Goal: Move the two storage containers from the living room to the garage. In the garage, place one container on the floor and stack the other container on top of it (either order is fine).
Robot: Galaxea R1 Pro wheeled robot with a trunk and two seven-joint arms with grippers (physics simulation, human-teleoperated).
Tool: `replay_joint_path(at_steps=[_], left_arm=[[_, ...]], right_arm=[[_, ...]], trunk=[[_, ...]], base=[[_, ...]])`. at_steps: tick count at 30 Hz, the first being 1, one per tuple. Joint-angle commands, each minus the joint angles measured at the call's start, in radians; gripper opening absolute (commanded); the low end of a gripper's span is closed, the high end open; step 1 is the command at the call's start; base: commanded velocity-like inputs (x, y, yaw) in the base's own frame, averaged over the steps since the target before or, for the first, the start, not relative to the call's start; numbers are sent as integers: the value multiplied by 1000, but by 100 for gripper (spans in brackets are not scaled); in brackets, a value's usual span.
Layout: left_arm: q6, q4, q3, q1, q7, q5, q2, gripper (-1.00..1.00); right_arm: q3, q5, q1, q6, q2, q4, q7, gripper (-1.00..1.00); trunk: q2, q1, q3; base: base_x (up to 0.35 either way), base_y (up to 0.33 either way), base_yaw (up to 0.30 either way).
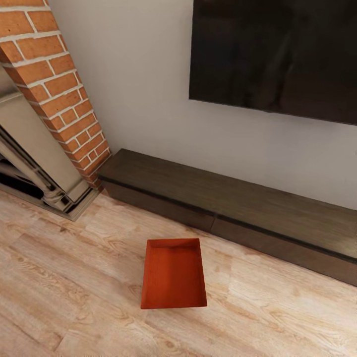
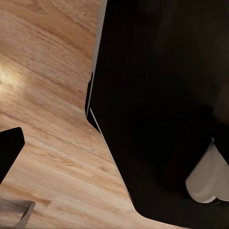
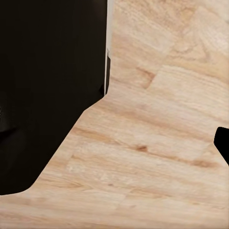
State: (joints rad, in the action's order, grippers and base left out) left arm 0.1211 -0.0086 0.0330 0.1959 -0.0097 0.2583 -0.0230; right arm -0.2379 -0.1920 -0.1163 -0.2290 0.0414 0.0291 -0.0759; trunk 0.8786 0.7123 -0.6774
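One orange-red open-topped storage container (image 1: 173, 273) stands empty on the living room's light wood plank floor (image 1: 74, 277), a short way in front of the long dark-brown bench (image 1: 233, 198). In the left wrist view a dark fingertip (image 2: 9, 148) of my left gripper shows at the frame's edge over bare planks. A dark fingertip (image 3: 223, 143) of my right gripper shows likewise in the right wrist view. Nothing lies between the fingers of either gripper, and both look open. Both hang low beside my black base (image 2: 162, 109), away from the container.
A red-brick fireplace (image 1: 54, 94) with a grey metal surround (image 1: 34, 148) rises at the left. A black wall screen (image 1: 277, 54) hangs above the bench. Open plank floor surrounds the container. My black base (image 3: 47, 90) takes up much of the right wrist view.
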Motion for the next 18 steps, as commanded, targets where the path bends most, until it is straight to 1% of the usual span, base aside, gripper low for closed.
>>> replay_joint_path(at_steps=[1,6,15,18], left_arm=[[3,1,4,0,-1,7,0,100],[3,1,4,0,-1,7,0,100],[3,1,4,0,-1,7,0,100],[3,1,4,0,-1,7,0,100]], right_arm=[[-9,-9,-1,-6,-1,3,-1,100],[-9,-8,-1,-3,-2,3,-1,100],[-9,-7,-1,-3,3,3,1,100],[-9,-8,-1,-4,3,3,1,100]], trunk=[[1,0,-1],[1,0,-1],[1,0,-9],[1,0,-11]], base=[[0,0,-4],[0,0,31],[0,0,180],[0,0,86]])
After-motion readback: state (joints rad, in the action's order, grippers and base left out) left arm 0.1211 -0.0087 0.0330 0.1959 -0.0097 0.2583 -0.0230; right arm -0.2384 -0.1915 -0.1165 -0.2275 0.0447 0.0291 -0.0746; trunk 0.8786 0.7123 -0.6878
